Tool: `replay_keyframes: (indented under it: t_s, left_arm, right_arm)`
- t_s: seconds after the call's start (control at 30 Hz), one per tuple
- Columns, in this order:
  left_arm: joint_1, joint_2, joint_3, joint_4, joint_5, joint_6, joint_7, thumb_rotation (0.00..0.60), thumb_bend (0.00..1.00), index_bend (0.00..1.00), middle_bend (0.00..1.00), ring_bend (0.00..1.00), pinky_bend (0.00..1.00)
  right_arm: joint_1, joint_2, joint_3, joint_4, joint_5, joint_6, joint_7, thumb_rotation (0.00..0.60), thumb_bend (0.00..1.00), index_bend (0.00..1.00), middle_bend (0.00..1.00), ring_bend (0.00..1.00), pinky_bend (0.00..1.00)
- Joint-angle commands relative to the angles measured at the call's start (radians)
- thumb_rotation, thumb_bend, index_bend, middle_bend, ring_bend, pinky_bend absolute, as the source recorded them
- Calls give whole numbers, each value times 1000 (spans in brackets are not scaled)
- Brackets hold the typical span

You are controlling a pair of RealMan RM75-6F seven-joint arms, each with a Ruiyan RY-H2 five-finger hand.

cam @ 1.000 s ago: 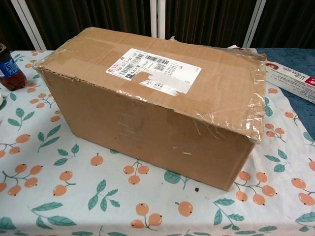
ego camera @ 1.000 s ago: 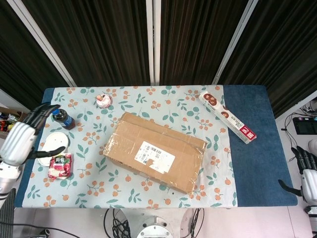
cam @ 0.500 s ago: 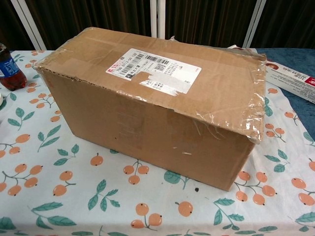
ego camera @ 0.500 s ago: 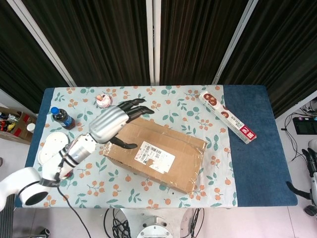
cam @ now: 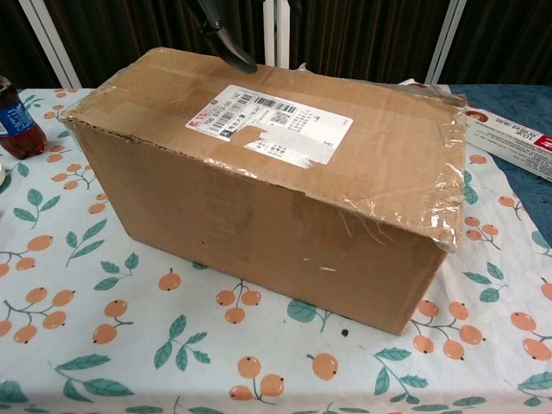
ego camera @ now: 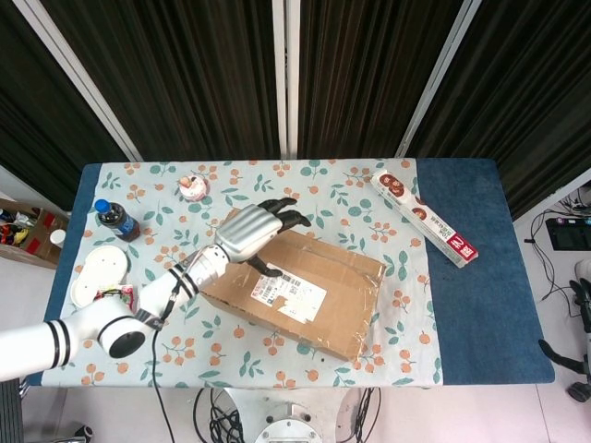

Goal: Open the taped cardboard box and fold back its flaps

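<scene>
The cardboard box (cam: 267, 190) is sitting nearest the robot in the middle of the patterned counter (cam: 103, 345), turned at a slant, its flaps lying flat and closed, with clear tape (cam: 431, 181) wrinkling over its right end and a white shipping label (ego camera: 286, 288) on its top. Over the box's far left part the left hand (ego camera: 251, 233) is now hovering, having swung in from beside the counter's left edge, where it hung a second ago; half a second ago it was not yet in the chest view, and it is now lying further across the top. Its fingers (ego camera: 282, 217) are spreading apart and holding nothing, the dark tips pointing past the far edge, and in the chest view one dark fingertip (cam: 231, 45) is dipping to the top panel, though whether it is touching cannot be told. This reads as the approach to the taped seam, so the opening itself is not yet beginning. The right hand (ego camera: 584, 314) is waiting well apart off the counter's right edge, mostly cut off, so its fingers cannot be judged. Further back, a dark bottle (ego camera: 117, 220), a white plate (ego camera: 97, 268) and a long wrap carton (ego camera: 425, 220) are lying clear of the box.
</scene>
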Motion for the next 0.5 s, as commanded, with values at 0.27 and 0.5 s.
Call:
replay_keyframes:
  t_s: [0.27,0.5]
  left_arm:
    - [-46,-7,18,28,-71,-65,24,460,0,274,312,77,165]
    - [-63,-8,30,43,-88,-98,16,438,0,288,325,77,165]
  right_arm:
    - [1,-12,7,25,3,-3,19,600,87,0,0,0,0]
    - [6,-20,11,32,3,-9,23,600,91,0,0,0,0]
